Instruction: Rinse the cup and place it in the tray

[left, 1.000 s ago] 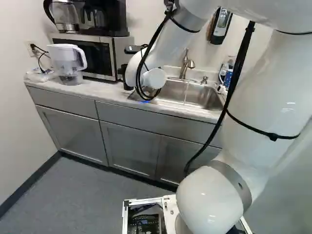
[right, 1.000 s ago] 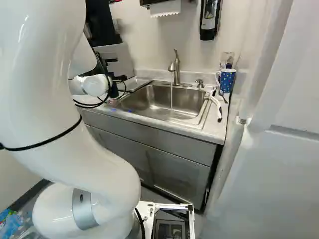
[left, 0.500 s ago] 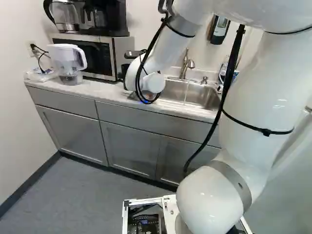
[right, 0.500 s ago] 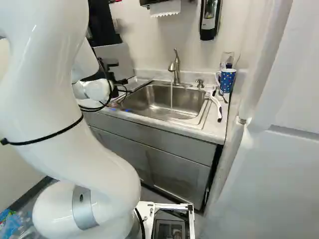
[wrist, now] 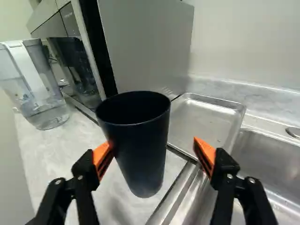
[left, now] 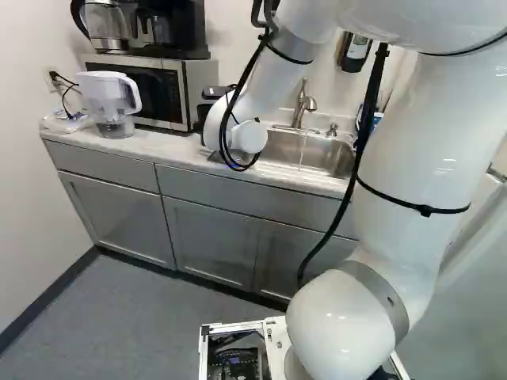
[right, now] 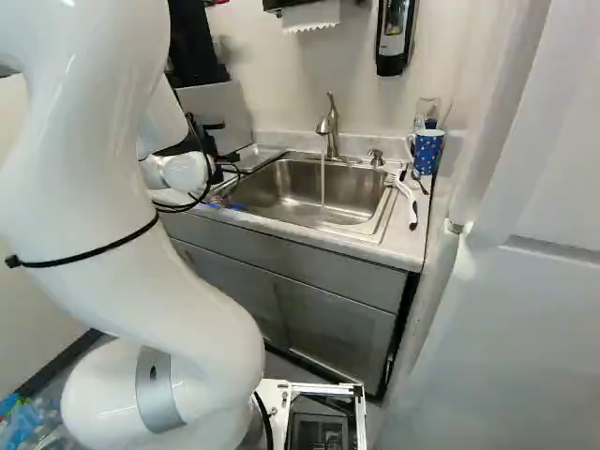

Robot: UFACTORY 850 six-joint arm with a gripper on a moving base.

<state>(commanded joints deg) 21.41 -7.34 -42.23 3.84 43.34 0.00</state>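
Partly hidden behind the white wrist, the black gripper is low over the counter at the sink's left end in the right base view. In the wrist view the gripper stands open around a black cup, which is upright, hollow and tapered. One orange pad is right by the cup's side, contact unclear; a gap separates the other from it. Past the cup, a shallow metal tray lies between the microwave's side and the sink. Water runs from the faucet into the basin.
A clear water pitcher and the microwave are on the counter. At the sink's other side stand a blue dotted mug and a white-and-black brush. A soap dispenser hangs on the wall.
The arm's upper links have shifted leftward in the left base view and rightward in the right one. The dark gripper part has come down a little over the counter. The base has stayed put.
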